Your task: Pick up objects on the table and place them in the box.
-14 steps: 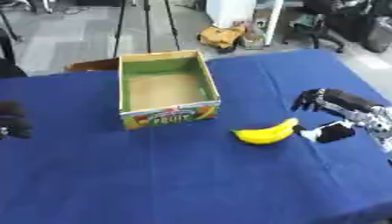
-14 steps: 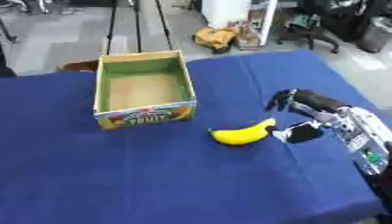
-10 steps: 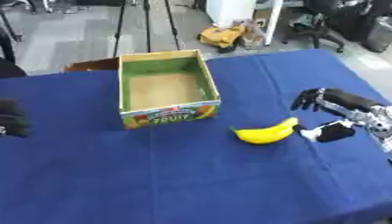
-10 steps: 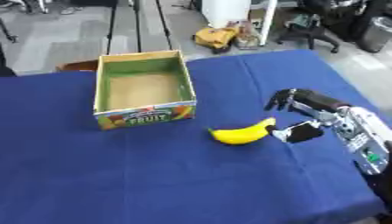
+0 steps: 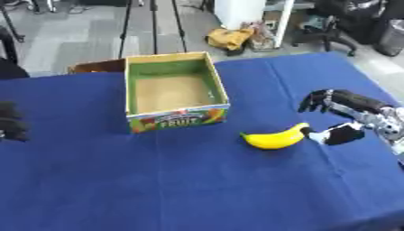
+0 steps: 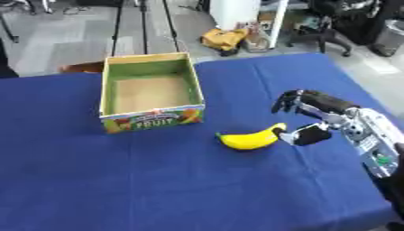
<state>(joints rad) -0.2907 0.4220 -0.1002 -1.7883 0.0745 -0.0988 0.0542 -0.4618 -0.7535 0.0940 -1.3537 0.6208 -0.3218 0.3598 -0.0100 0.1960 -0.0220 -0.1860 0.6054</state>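
A yellow banana (image 5: 273,138) lies on the blue table, in front and to the right of the fruit box (image 5: 175,93). The box is open at the top, green inside, and holds nothing I can see. My right hand (image 6: 314,113) hovers just right of the banana's stem end, open, with its fingers spread above and its thumb (image 6: 308,135) low beside the tip. It holds nothing. My left hand (image 5: 9,122) shows as a dark shape at the left edge, far from the banana.
The blue tablecloth (image 5: 158,180) covers the whole table. Beyond the far edge lie a grey floor, tripod legs (image 5: 150,18), a yellow bag (image 5: 230,37) and office chairs (image 5: 347,18).
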